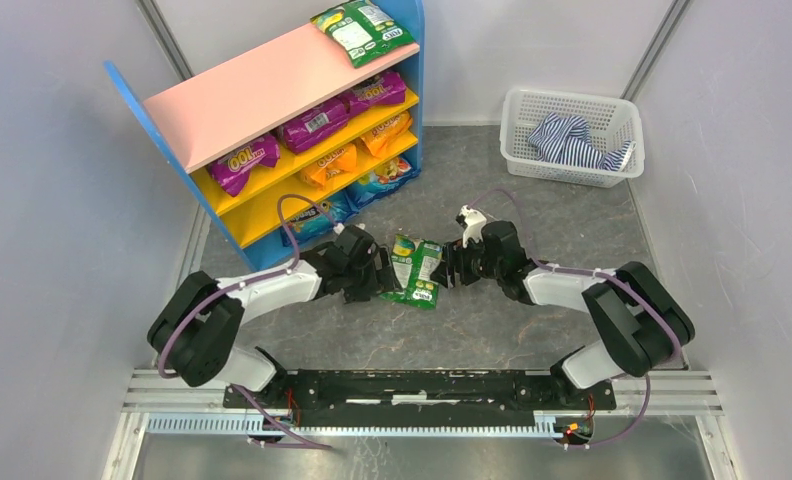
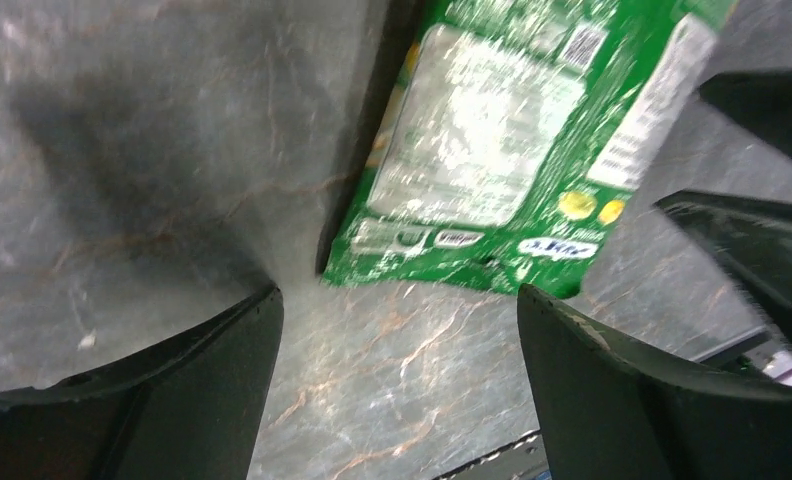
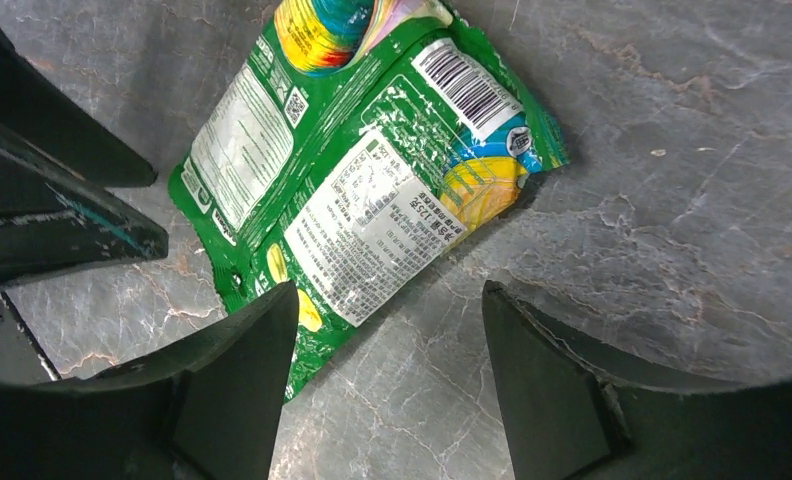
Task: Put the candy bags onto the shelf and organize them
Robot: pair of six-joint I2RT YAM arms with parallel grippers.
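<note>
Jaws: both pairs spread, empty | green candy bag [image 1: 415, 268] lies on bench [image 1: 492, 335] between them | advise: pinch end seam, not glossy middle

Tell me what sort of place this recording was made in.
Probably a robot test booth, not a real shop: plain white partition walls enclose a small stone-patterned table, a metal mounting rail runs along its near edge, and the furnishings are a toy-like shelf of candy bags and a white basket.
</note>
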